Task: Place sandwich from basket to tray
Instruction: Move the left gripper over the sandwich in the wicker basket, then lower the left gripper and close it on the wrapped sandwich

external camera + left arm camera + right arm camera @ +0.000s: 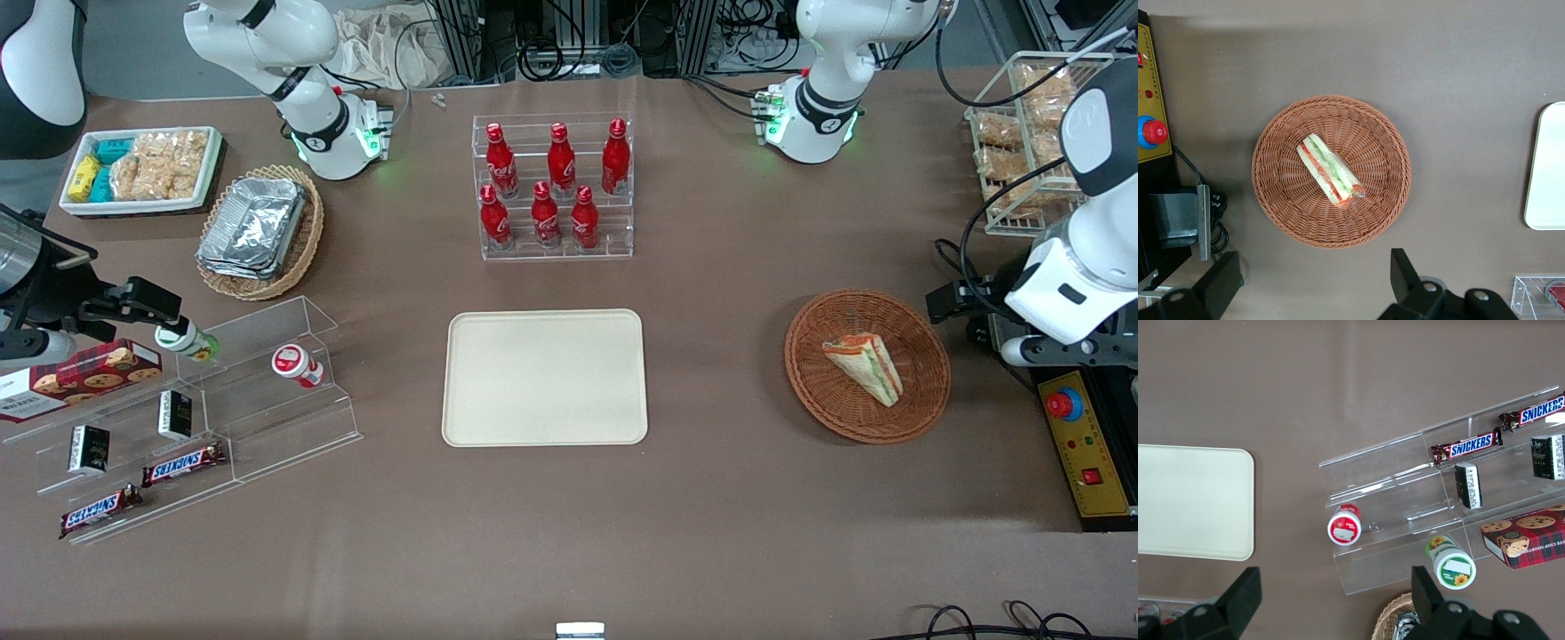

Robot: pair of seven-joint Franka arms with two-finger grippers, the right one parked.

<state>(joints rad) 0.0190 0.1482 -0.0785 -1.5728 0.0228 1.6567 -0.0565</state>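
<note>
The sandwich (864, 366) is a pale wedge with orange, green and red layers and lies in the middle of the round reddish-brown basket (836, 404). In the left wrist view the sandwich (1330, 171) rests in the basket (1285, 193), apart from the fingers. My left gripper (948, 302) hangs above the table beside the basket, toward the working arm's end. In the wrist view the gripper (1313, 280) is open wide and empty. The beige tray (544, 378) lies flat at the table's middle with nothing on it. It also shows in the left wrist view (1548, 167) and the right wrist view (1191, 500).
A rack of red cola bottles (556, 187) stands farther from the camera than the tray. A yellow control box (1080, 444) with a red button sits beside the basket. A wire rack of snack bags (1022, 133) stands at the working arm's end. A clear shelf of snacks (196, 400) stands at the parked arm's end.
</note>
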